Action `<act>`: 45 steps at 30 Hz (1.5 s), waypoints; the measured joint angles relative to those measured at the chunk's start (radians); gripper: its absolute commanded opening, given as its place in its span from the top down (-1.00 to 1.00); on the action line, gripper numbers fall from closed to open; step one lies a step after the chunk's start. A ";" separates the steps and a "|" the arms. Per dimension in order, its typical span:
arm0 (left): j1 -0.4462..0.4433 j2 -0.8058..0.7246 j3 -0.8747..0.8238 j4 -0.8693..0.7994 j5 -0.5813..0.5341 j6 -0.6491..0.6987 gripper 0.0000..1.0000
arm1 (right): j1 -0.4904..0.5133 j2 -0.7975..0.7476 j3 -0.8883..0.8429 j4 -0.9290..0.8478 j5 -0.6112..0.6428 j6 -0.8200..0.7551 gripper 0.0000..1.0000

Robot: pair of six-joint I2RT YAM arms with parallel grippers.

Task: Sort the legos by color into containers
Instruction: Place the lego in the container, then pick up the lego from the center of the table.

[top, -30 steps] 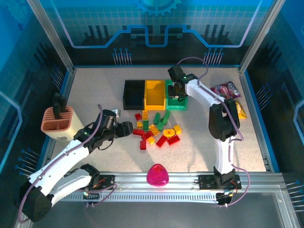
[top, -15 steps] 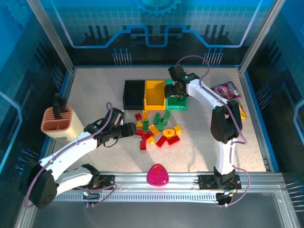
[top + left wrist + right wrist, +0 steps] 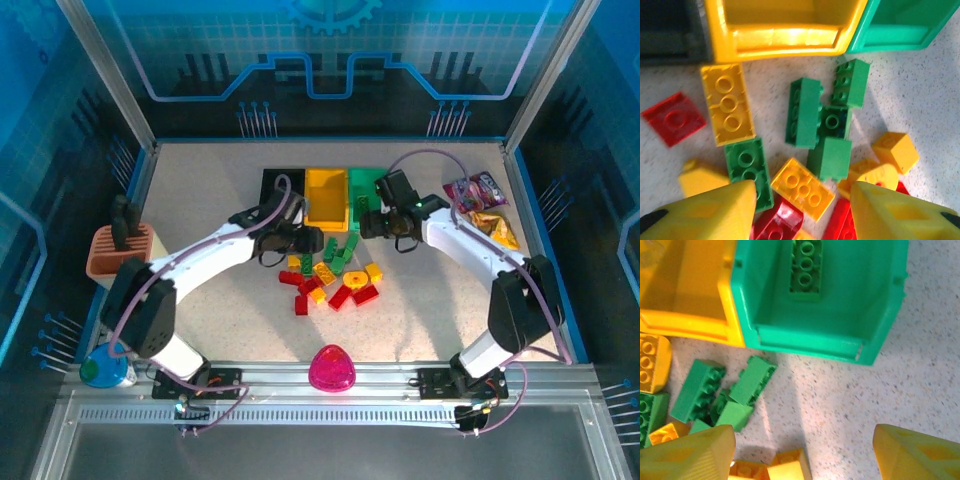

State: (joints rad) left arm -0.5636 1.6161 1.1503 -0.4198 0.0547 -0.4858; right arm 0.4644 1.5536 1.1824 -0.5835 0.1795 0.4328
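The legos (image 3: pixel 332 272) lie as a loose red, yellow and green pile on the table in front of the containers: a black bin (image 3: pixel 281 186), a yellow bin (image 3: pixel 327 196) and a green bin (image 3: pixel 361 184). My left gripper (image 3: pixel 306 241) hovers over the pile's left side, open. In the left wrist view its fingers (image 3: pixel 710 210) straddle a yellow brick (image 3: pixel 802 188) without touching it. My right gripper (image 3: pixel 372 225) hangs open just in front of the green bin (image 3: pixel 875 315), with nothing between its fingers (image 3: pixel 690 455). One green brick (image 3: pixel 806 265) lies inside that bin.
A pink dome (image 3: pixel 332 368) sits near the front rail. Snack packets (image 3: pixel 481 190) lie at the right edge. A terracotta holder (image 3: pixel 117 250) stands at the far left. Both arms reach inward over the middle of the table.
My left arm has swung from the left side to over the pile, its jaws narrowing a little. My right gripper opened above the green bin, then drew back toward the pile.
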 measured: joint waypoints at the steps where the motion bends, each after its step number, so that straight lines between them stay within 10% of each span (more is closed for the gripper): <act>1: -0.003 0.042 0.035 -0.003 0.002 0.015 -0.02 | -0.002 -0.021 -0.024 0.007 -0.003 0.003 -0.45; 16: -0.095 0.410 0.402 -0.183 -0.094 0.148 0.09 | -0.027 -0.195 -0.289 0.133 -0.107 0.068 -0.39; 45: -0.139 0.435 0.447 -0.270 -0.179 0.182 0.60 | -0.051 -0.300 -0.433 0.211 -0.116 0.100 -0.30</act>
State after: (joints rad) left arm -0.7029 2.0510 1.5978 -0.6895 -0.1242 -0.3038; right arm 0.4137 1.2533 0.7490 -0.3725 0.0635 0.5331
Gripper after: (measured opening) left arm 0.243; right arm 0.651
